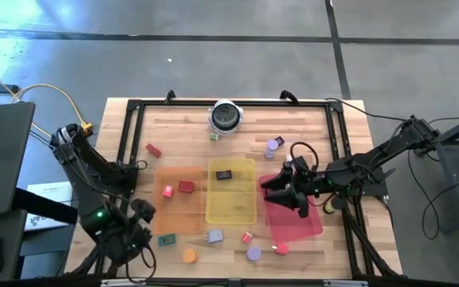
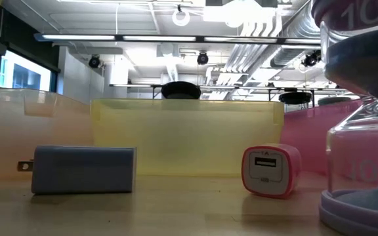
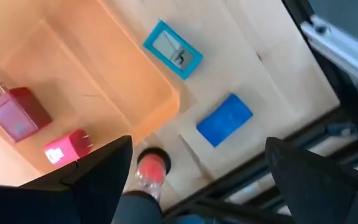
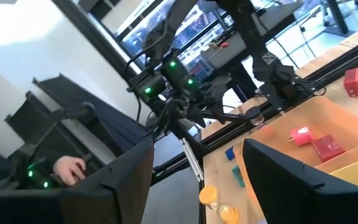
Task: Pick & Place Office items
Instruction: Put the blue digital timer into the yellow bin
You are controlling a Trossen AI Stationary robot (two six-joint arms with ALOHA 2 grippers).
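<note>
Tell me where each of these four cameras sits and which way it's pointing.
High view: overhead, straight down on table; both arms show.
Low view: at tabletop height, facing yellow tray; no arm shows.
Left wrist view: above orange tray, looking down; left gripper open.
Right wrist view: tilted across table toward left arm; right gripper shows, nothing visible between fingers.
Shared: red and pink chargers in orange tray appear in both wrist views and overhead.
</note>
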